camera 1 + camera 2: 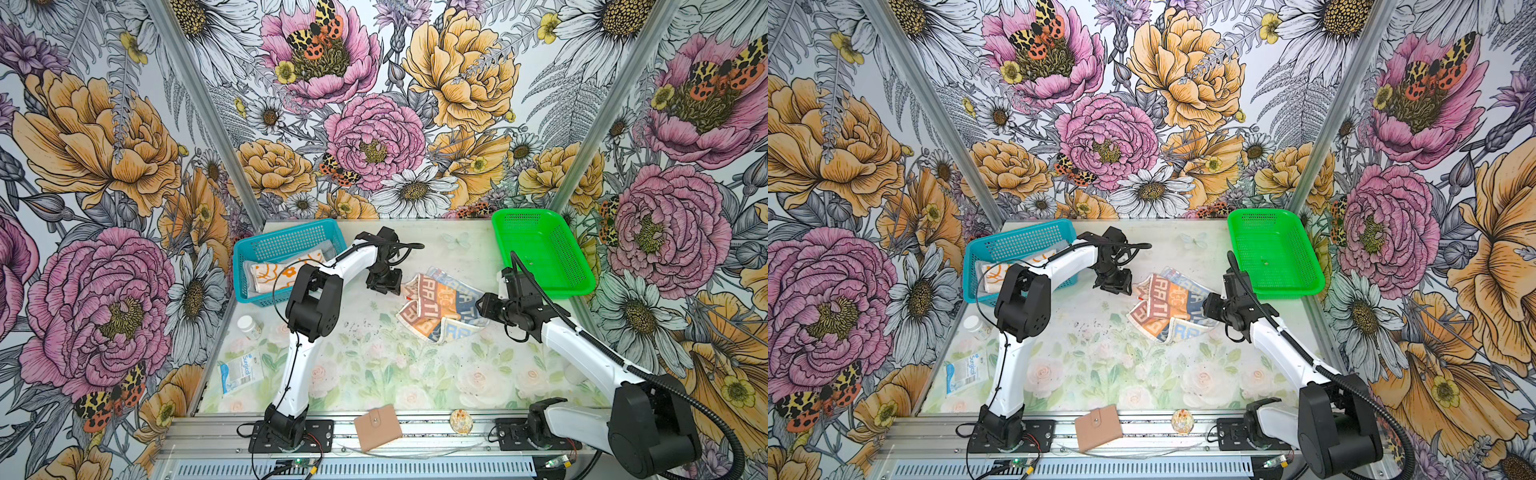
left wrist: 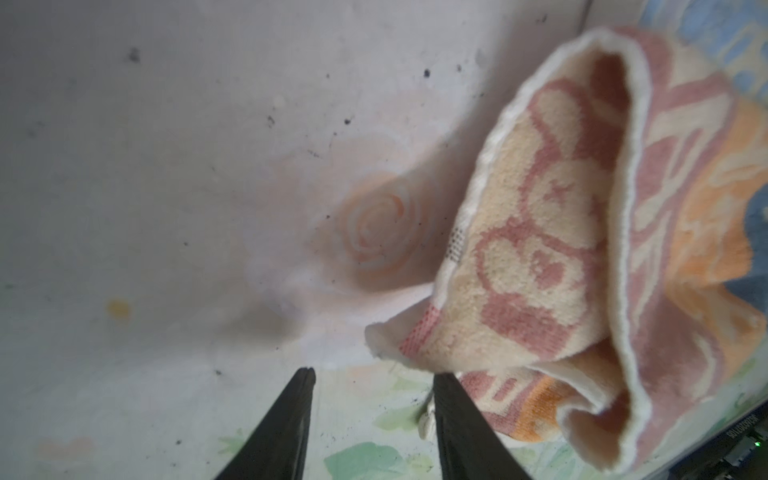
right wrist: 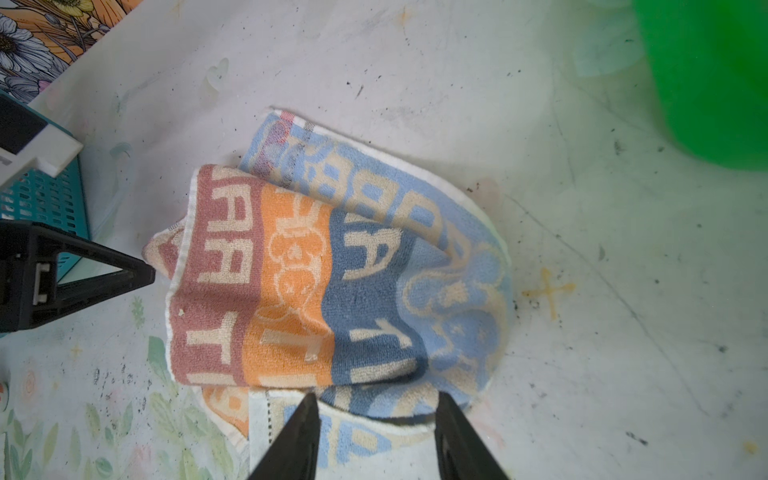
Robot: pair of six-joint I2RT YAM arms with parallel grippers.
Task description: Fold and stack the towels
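The lettered towel (image 1: 440, 307) lies bunched up on the desk (image 1: 374, 374), a little right of the middle in both top views. Big letters A and T show on its red, orange and blue stripes. The left fingers (image 2: 372, 374) are spread apart with only desk between them, and one tip is just beside the towel's edge. The right fingers (image 3: 376, 397) are spread too, over the towel's other edge, pinching nothing. The flower towel (image 1: 270, 272) lies in the blue basket (image 1: 286, 239), left of the middle.
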